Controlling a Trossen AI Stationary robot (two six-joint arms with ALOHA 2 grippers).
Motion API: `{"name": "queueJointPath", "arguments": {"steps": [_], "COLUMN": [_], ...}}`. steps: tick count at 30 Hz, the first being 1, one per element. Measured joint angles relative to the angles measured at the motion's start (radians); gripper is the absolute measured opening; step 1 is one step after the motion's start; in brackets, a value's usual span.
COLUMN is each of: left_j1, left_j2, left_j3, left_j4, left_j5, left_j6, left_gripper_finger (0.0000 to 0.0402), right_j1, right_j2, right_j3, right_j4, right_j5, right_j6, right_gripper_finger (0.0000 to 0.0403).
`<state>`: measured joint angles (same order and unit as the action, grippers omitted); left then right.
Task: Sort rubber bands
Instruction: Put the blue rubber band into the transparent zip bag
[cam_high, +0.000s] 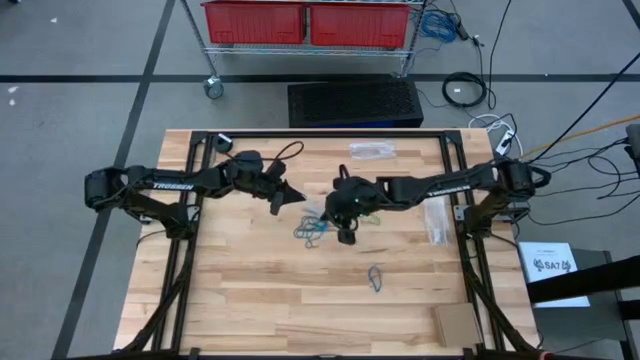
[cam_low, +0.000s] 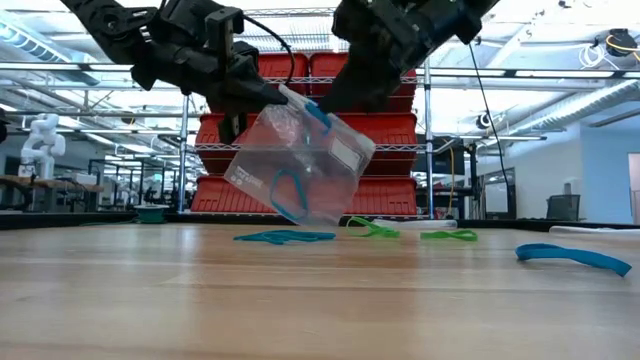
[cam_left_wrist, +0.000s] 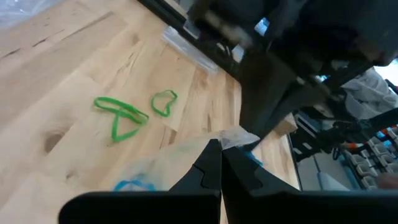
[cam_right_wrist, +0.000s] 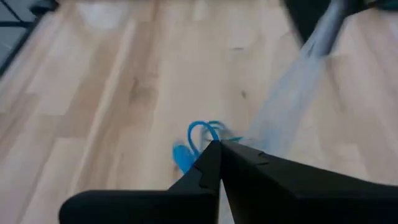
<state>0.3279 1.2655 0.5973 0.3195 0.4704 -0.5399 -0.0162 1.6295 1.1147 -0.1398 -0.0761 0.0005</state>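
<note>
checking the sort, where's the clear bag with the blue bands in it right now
The clear bag hangs above the table's middle in the low view, pinched in the left gripper.

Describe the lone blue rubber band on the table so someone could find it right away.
Start at the wooden table and the cluster of rubber bands at its middle, under the two grippers. Move toward the near edge: one blue rubber band lies there alone on bare wood, apart from all the others.

green rubber bands (cam_low: 372, 229), blue rubber bands (cam_low: 284, 237)
</note>
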Motion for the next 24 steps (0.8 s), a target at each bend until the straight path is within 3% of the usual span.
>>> {"name": "queueJointPath", "arguments": {"steps": [4, 11, 24], "left_j1": [0.0, 0.0, 0.0], "left_j2": [0.0, 0.0, 0.0], "left_j3": [0.0, 0.0, 0.0], "left_j4": [-0.02, -0.023, -0.014], "left_j5": [-0.003, -0.005, -0.008], "left_j6": [0.003, 0.004, 0.003], "left_gripper_finger": [0.0, 0.0, 0.0], "right_j1": [0.004, 0.021, 0.025], "right_j2": [-0.002, -0.003, 0.045], "right_j3": [0.053, 0.125, 0.124], "right_j4": [-0.001, -0.073, -0.118], "right_j5": [0.009, 0.155, 0.181], "right_j6": [-0.057, -0.166, -0.199], "right_gripper_finger": [0.0, 0.0, 0.0]}}
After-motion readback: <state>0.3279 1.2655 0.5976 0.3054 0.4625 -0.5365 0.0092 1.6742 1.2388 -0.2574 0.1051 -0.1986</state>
